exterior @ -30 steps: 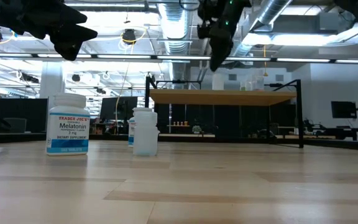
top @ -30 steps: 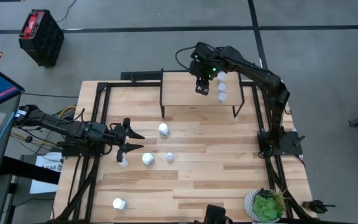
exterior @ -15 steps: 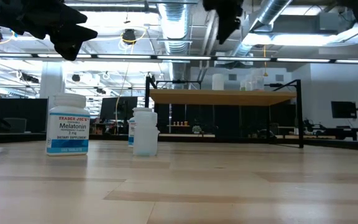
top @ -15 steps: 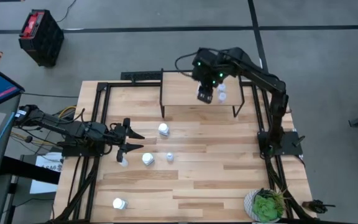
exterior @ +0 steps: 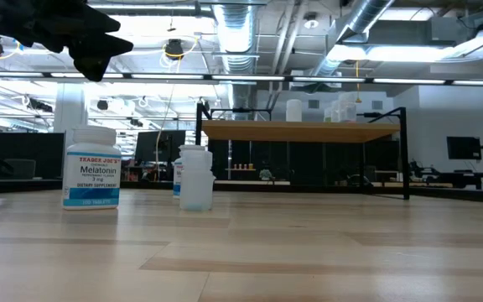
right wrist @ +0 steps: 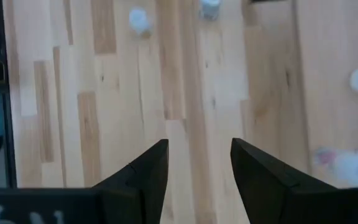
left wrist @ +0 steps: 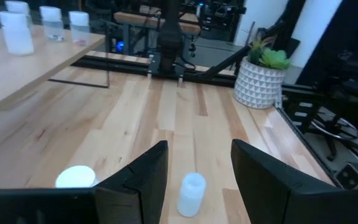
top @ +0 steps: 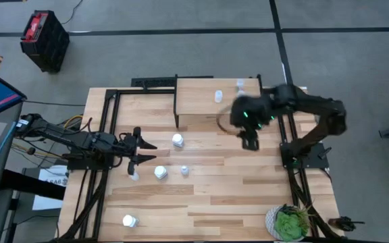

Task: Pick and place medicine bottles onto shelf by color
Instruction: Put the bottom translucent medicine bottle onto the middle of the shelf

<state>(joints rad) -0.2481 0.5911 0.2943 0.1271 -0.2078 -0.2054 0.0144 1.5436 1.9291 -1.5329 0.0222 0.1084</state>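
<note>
Light-wood shelf [top: 201, 94] is carrying a white bottle [top: 217, 96] and paler ones [top: 240, 84] at its right end, while I am seeing my right end effector [top: 249, 143] hanging empty, fingers apart, above the surface [top: 248, 196] just in front of the shelf. My left end effector [top: 140, 154] is waiting open and empty by four loose bottles [top: 177, 140].

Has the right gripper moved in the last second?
Yes. The right gripper was above the shelf; now it is off the shelf's front right corner, over the table, empty.
</note>
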